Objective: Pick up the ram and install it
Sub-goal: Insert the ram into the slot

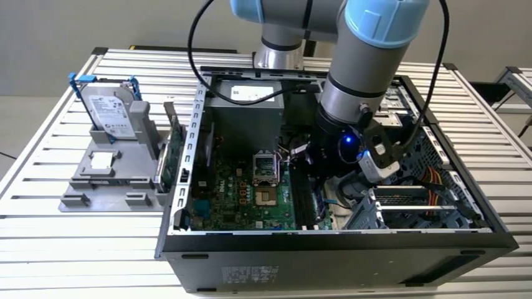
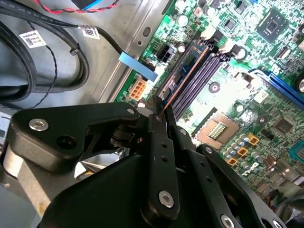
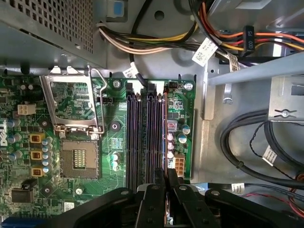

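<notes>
My gripper is down inside the open computer case, just over the motherboard's memory slots. It is shut on the ram, a thin dark stick seen edge-on with a copper-coloured lower edge. In the first wrist view the ram runs from my gripper along the slot nearest the board's edge. How deep it sits in that slot I cannot tell. The other dark slots beside it hold nothing. In the exterior view the arm's wrist hides the fingers.
The open CPU socket lies beside the slots. Thick black cables and coloured power leads run close by. The power supply and a drive cage flank the arm. A hard drive with blue rails stands on a grey fixture outside the case.
</notes>
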`<state>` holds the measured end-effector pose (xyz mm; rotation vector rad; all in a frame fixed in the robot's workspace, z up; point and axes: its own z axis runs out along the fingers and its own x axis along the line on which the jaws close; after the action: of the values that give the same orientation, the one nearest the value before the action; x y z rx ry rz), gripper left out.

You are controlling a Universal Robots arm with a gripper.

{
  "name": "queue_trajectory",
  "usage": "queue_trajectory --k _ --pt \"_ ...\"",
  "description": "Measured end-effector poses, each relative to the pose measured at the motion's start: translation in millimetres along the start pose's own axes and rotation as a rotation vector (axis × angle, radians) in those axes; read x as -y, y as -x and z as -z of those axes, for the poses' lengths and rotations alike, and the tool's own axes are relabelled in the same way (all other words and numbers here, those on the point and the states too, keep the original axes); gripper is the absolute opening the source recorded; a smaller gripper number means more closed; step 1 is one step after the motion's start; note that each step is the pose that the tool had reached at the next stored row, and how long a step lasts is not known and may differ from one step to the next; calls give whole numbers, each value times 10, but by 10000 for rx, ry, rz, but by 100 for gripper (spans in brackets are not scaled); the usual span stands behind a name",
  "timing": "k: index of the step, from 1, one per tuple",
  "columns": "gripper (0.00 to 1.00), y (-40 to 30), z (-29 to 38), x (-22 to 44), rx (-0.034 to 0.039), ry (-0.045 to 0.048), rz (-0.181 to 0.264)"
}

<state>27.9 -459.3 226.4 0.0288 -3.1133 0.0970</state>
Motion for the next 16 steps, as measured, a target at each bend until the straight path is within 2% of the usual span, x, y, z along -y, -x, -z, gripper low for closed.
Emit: queue_trajectory --k 5,16 --pt "0 -4 -6 24 1 1 1" --pt "0 -30 -37 23 1 3 3"
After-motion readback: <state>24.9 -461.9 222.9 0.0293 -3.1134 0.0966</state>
